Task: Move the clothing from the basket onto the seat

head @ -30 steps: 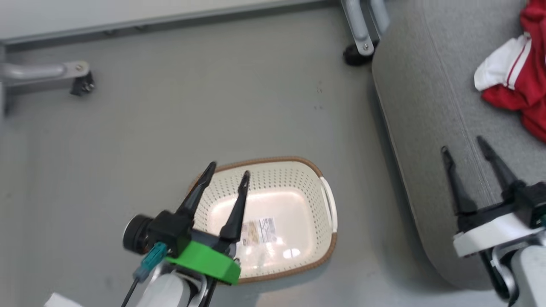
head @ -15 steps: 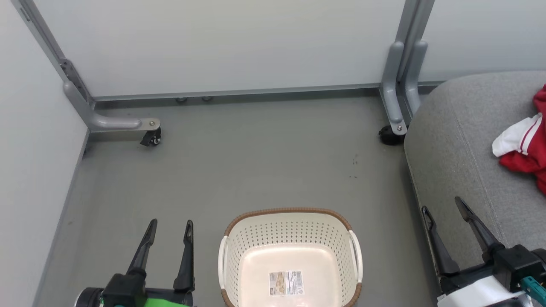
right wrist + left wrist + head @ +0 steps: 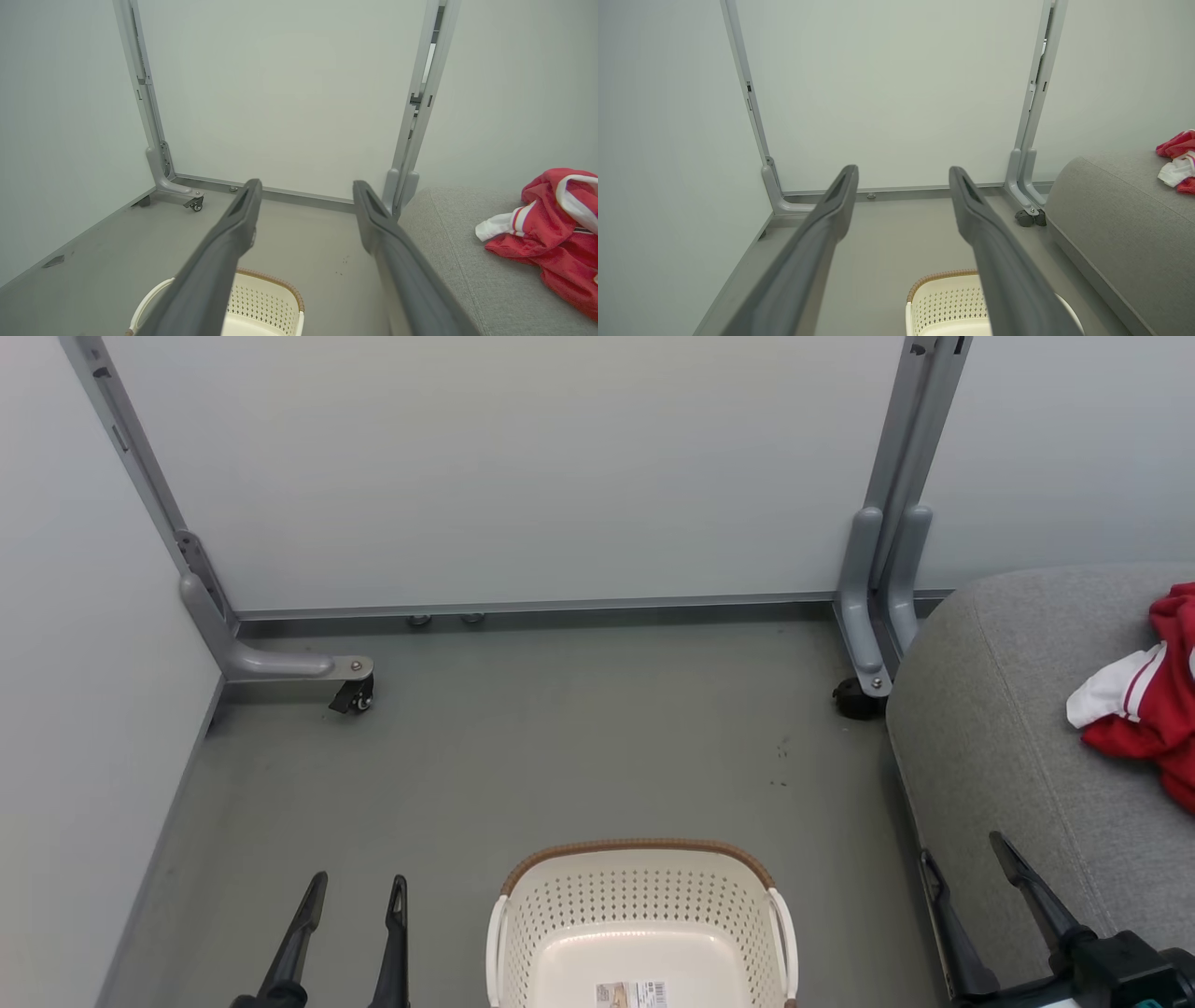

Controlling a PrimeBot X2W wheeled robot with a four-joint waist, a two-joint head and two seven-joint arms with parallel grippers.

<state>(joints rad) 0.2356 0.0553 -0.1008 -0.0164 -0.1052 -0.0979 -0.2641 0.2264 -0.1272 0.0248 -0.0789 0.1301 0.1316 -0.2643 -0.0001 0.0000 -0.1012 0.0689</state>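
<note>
Red clothing (image 3: pixel 1150 709) with white striped trim lies crumpled on the grey seat (image 3: pixel 1008 775) at the right; the right wrist view shows the clothing (image 3: pixel 556 233) too. The cream basket (image 3: pixel 644 933) with its brown rim stands on the floor at the bottom centre, holding nothing but a label sticker (image 3: pixel 631 994). My left gripper (image 3: pixel 358 889) is open at the lower left, beside the basket. My right gripper (image 3: pixel 963 852) is open at the lower right, over the seat's left edge. Neither holds anything.
Pale partition walls close off the back and left. Grey metal legs with castors stand at the back left (image 3: pixel 353 695) and beside the seat (image 3: pixel 854 695). The grey floor (image 3: pixel 560 747) stretches between basket and wall.
The head camera has tilted up, so the basket and both grippers have slid toward the bottom and the walls have come into view. The left gripper, earlier over the basket, now stands left of it.
</note>
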